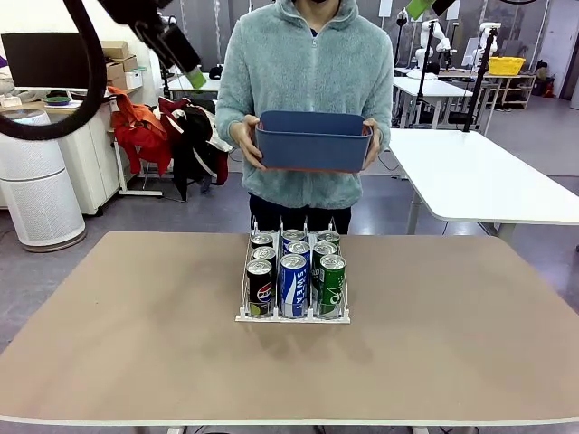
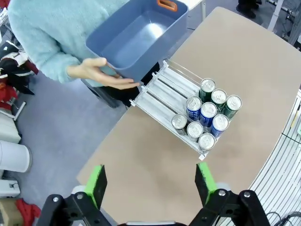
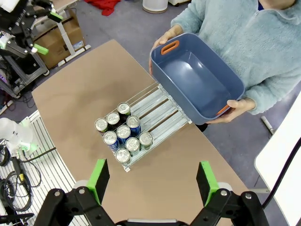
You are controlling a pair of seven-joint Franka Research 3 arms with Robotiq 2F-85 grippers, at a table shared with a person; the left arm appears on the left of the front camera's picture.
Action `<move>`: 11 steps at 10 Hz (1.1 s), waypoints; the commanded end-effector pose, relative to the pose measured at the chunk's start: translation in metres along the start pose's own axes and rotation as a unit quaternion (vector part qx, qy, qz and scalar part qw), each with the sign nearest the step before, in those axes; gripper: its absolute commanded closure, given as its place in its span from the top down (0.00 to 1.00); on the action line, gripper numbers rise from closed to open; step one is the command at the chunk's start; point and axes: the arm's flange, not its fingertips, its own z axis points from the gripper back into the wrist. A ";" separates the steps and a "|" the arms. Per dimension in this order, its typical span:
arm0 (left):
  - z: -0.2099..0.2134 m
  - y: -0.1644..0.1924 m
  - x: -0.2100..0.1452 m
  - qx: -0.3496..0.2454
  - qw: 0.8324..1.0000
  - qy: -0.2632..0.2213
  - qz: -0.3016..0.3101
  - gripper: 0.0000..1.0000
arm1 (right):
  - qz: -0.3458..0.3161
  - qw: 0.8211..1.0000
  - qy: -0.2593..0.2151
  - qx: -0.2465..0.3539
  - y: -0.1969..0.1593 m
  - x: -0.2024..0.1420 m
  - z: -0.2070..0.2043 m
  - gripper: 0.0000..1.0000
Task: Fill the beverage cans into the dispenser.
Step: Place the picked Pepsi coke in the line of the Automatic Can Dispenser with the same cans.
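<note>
Several beverage cans [image 1: 293, 280] stand upright in the white dispenser [image 1: 292, 317] at the table's middle: black ones in the left lane, blue-and-white in the centre, green on the right. They crowd the front end, and the rear of the lanes is bare. My left gripper [image 2: 150, 183] hangs open high above the table, looking down on the cans [image 2: 207, 115] and the dispenser [image 2: 162, 92]. My right gripper [image 3: 153, 181] is likewise open and high over the cans [image 3: 122, 134] and dispenser [image 3: 162, 110]. Both grippers hold nothing. In the front view the left gripper [image 1: 194, 77] sits at the upper left.
A person at the far side holds an empty dark blue bin [image 1: 313, 140] with both hands at chest height, above the table's far edge; it shows as the bin [image 2: 136, 35] and the bin [image 3: 195, 75] in the wrist views. The tan table [image 1: 136, 344] lies bare around the dispenser.
</note>
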 end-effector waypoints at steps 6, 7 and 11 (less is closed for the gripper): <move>0.039 -0.006 0.024 0.005 1.000 0.000 -0.016 1.00 | 0.003 1.000 -0.006 0.008 0.001 -0.003 0.000 0.99; 0.039 -0.006 0.024 0.005 1.000 0.000 -0.016 1.00 | 0.003 1.000 -0.006 0.008 0.001 -0.003 0.000 0.99; 0.039 -0.006 0.024 0.005 1.000 0.000 -0.016 1.00 | 0.003 1.000 -0.006 0.008 0.001 -0.003 0.000 0.99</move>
